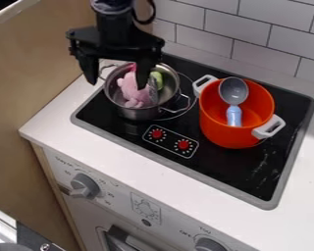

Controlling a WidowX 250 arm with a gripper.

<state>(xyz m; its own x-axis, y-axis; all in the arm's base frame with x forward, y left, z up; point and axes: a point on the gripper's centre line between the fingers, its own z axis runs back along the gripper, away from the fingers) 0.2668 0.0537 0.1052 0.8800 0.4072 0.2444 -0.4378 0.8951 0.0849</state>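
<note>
The claw [117, 85] is held wide open above the metal pot [139, 113], in which the pink toy [131, 89] and a green thing [157, 78] are held. A spoon [233, 92] is propped in the orange pot [226, 138], and both pots are set on the black stove [248, 169].

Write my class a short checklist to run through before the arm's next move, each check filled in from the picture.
1. Gripper open: ok, its fingers stand wide apart.
2. Both fingers above the metal pot: not ok, one hangs left of the rim in the picture, the other over the pot.
3. Pink toy inside the metal pot: ok, beside a green item.
4. Fingertip clear of the pink toy: cannot tell, the finger overlaps it from this angle.
5. Spoon in the orange pot: ok, blue handle down, grey bowl up.
6. Pots apart: ok, a gap shows between them.
</note>
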